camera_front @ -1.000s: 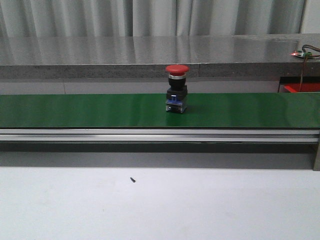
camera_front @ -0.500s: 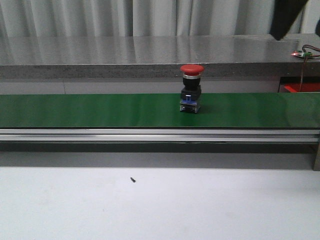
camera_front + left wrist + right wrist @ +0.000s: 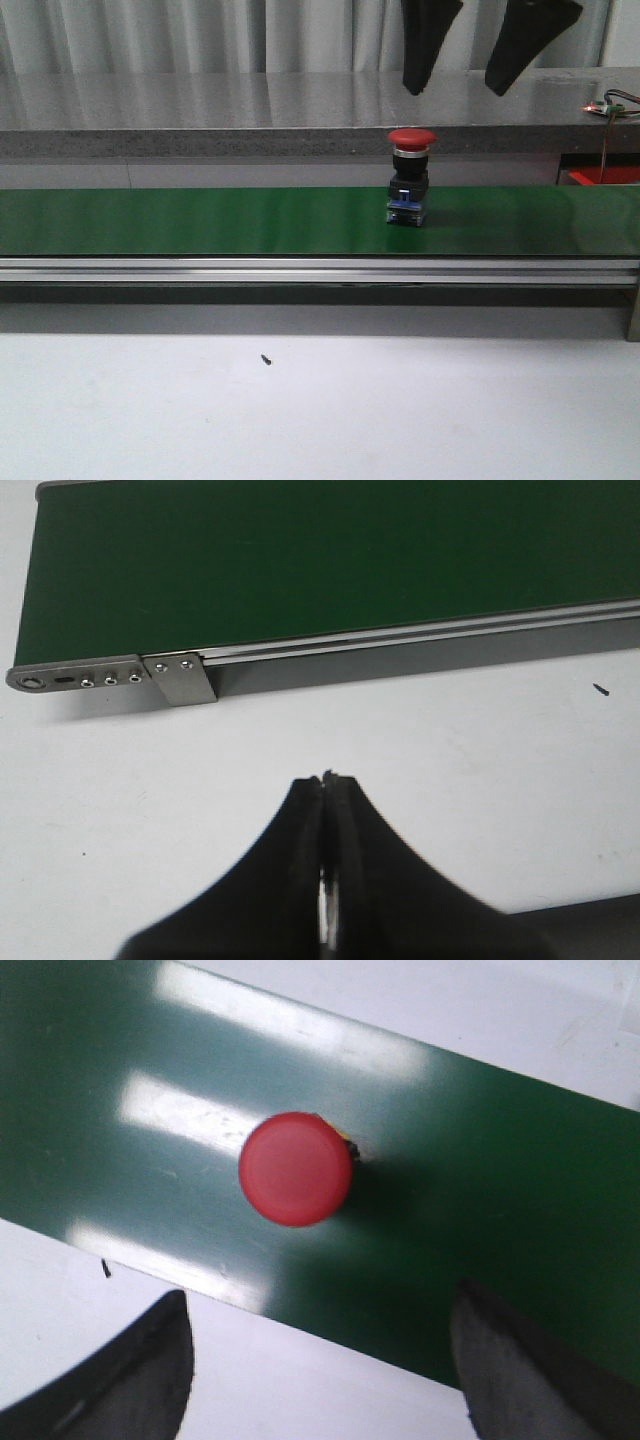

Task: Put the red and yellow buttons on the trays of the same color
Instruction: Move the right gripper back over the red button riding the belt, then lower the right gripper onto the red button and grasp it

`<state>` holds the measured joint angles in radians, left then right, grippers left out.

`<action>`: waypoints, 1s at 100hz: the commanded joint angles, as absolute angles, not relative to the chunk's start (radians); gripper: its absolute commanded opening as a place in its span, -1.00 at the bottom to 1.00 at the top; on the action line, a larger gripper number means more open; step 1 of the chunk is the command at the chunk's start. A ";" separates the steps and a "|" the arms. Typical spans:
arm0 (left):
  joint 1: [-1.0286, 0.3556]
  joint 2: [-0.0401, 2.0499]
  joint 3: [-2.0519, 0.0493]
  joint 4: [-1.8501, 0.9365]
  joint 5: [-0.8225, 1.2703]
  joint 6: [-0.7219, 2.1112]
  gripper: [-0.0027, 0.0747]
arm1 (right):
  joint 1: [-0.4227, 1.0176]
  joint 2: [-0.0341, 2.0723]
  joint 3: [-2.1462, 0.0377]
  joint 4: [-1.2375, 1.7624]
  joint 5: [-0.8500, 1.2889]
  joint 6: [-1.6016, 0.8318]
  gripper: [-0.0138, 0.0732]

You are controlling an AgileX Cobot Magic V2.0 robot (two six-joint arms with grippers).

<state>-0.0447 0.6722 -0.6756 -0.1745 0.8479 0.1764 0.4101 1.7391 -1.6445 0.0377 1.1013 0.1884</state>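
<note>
A red button (image 3: 411, 137) with a black and blue base stands upright on the green conveyor belt (image 3: 200, 220), right of the middle. From above, the right wrist view shows its round red cap (image 3: 295, 1168). My right gripper (image 3: 455, 88) hangs open above and slightly right of the button, with nothing between its fingers (image 3: 150, 1360). My left gripper (image 3: 328, 777) is shut and empty over the white table, near the belt's end bracket (image 3: 180, 678). A red tray (image 3: 603, 176) shows in part at the far right. No yellow button or yellow tray is in view.
An aluminium rail (image 3: 320, 270) runs along the belt's front edge. A grey stone ledge (image 3: 280, 110) lies behind the belt. A small dark screw (image 3: 266, 359) lies on the white table. A small circuit board with wires (image 3: 608, 104) sits at the back right.
The red button has ridden the belt to the right. My right gripper has risen a little and moved left into the front view from the right, open, above the button.
</note>
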 commanded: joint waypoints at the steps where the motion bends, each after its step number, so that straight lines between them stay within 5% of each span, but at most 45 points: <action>1: -0.053 0.670 -0.700 -0.193 0.796 0.173 -0.98 | 0.414 1.729 -1.713 0.036 1.091 0.232 0.56; 49: -0.053 0.670 -0.700 -0.193 0.796 0.173 -0.98 | 0.404 1.856 -1.745 -0.095 1.091 0.537 0.56; 90: -0.053 0.670 -0.700 -0.193 0.796 0.173 -0.98 | 0.371 1.929 -1.745 -0.082 1.111 0.545 0.56; 100: -0.053 0.670 -0.700 -0.193 0.796 0.173 -0.98 | 0.362 1.932 -1.744 -0.074 1.123 0.545 0.39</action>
<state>-0.0447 0.6722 -0.6756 -0.1745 0.8479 0.1764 0.3744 1.9816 -1.7133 -0.0729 1.1232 0.5470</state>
